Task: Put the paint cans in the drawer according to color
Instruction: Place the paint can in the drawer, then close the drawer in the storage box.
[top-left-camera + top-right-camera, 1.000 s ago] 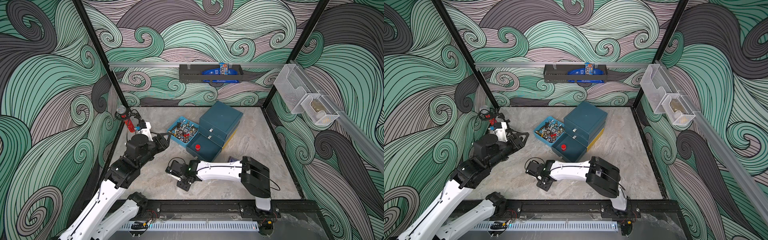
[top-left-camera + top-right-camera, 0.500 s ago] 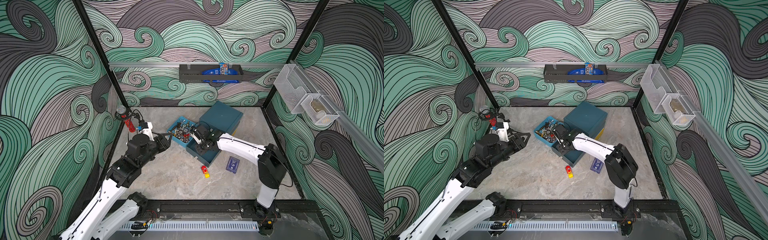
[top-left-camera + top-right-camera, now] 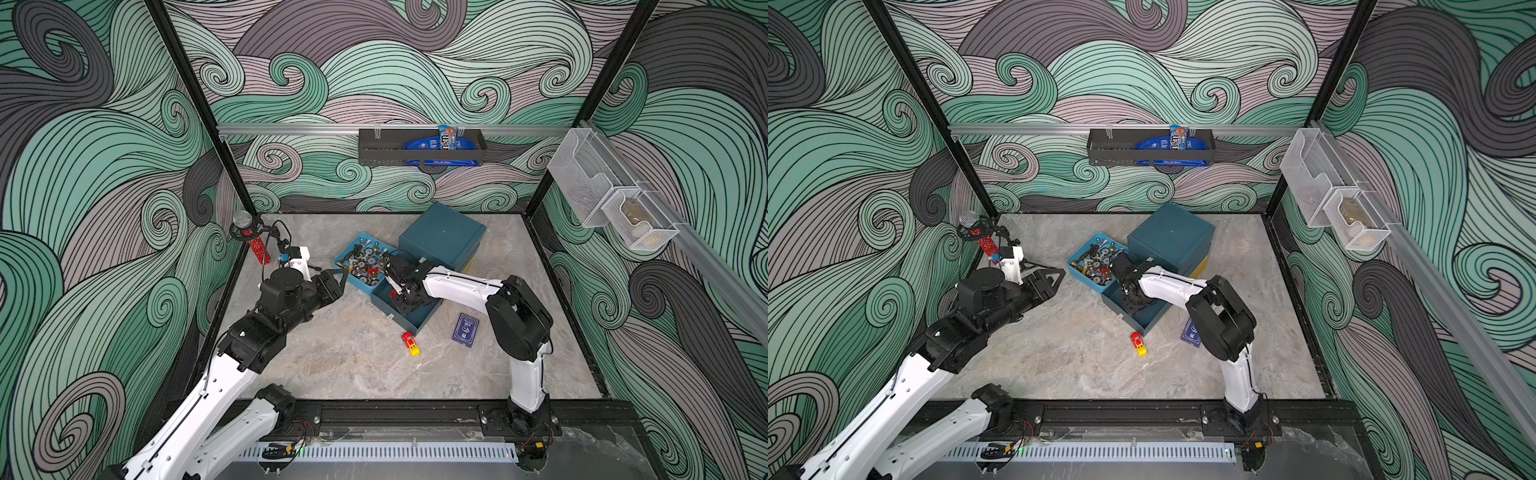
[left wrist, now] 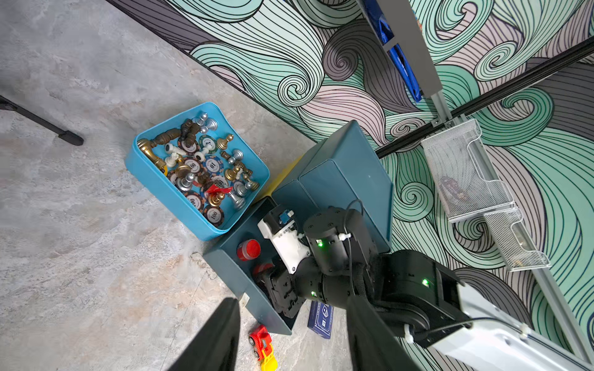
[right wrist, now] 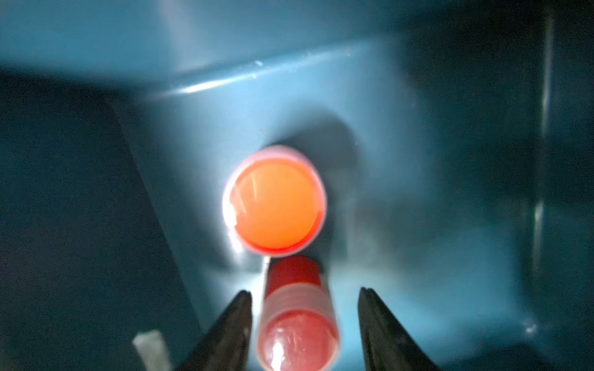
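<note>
1. The dark teal three-drawer plastic unit (image 3: pixel 442 239) sits far centre. Its lowest drawer (image 4: pixel 231 269) is pulled out toward the near side, and the two above look pushed in.
2. The right gripper (image 5: pixel 303 290) is down inside the open drawer with its jaws apart. A small red-lidded paint can (image 5: pixel 297 321) stands upright between them, with a gap on each side, so it is not gripped.
3. A second red-lidded paint can (image 5: pixel 274 205) stands upright on the drawer floor just beyond the first. Both reds are in the same drawer.
4. The left gripper (image 3: pixel 337 280) hovers left of the light blue tray of chess pieces and chips (image 3: pixel 347 253), parted and empty.
5. No yellow or magenta cans are in view, and the shut drawers hide their contents.
6. Judgement: the red pair is sorted. Closing this drawer likely remains; the rest cannot be told.
7. A red-and-yellow toy car (image 3: pixel 410 344) lies near the drawer front.
</note>
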Tool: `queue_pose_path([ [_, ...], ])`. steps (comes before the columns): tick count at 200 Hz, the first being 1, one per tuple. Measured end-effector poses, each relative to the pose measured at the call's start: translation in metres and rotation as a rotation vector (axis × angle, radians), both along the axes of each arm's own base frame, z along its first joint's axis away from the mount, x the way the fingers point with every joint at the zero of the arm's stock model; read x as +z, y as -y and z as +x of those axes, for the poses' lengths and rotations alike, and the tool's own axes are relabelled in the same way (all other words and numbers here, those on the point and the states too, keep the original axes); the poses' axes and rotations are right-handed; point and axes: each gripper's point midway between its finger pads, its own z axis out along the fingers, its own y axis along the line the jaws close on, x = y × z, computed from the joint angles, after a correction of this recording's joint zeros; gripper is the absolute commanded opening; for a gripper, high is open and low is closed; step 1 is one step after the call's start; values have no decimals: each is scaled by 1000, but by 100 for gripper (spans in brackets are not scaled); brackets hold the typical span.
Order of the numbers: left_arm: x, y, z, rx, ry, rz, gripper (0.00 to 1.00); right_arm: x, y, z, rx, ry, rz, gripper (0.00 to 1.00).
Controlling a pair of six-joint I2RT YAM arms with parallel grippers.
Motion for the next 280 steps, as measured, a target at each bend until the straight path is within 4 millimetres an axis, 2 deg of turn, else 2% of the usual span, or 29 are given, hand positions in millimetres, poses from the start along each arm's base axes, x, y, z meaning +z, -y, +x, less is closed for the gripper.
queue_pose_path([
  [28, -13, 4, 0, -15, -32, -5, 56, 4, -1, 2, 12, 20, -7, 64],
  [47, -31, 8, 0, -26, -79, -16, 53, 22, -7, 4, 25, 65, 9, 63],
  [65, -58, 13, -1, -38, -147, -34, 47, 60, -15, 6, 36, 148, 57, 61],
  [88, -97, 21, -4, -66, -246, -57, 39, 126, -22, 7, 22, 279, 162, 55],
  [102, -121, 29, -6, -89, -320, -80, 33, 166, -18, 5, -2, 356, 233, 49],
  [112, -139, 37, -7, -111, -377, -104, 33, 194, -11, 3, -23, 409, 280, 45],
  [126, -163, 47, -11, -141, -463, -139, 34, 221, -3, -2, -51, 463, 339, 44],
  [140, -184, 59, -15, -169, -536, -171, 36, 237, 5, -8, -70, 493, 377, 44],
  [160, -207, 78, -22, -206, -609, -211, 36, 241, 12, -15, -89, 499, 395, 44],
  [186, -229, 108, -30, -263, -675, -254, 37, 227, 17, -19, -94, 470, 376, 44],
  [206, -240, 121, -29, -271, -698, -278, 38, 223, 17, -21, -95, 457, 372, 44],
  [250, -237, 129, -13, -255, -651, -342, 36, 224, 17, -22, -91, 449, 388, 44],
  [280, -240, 131, -5, -240, -636, -359, 31, 225, 16, -24, -87, 444, 395, 43],
])
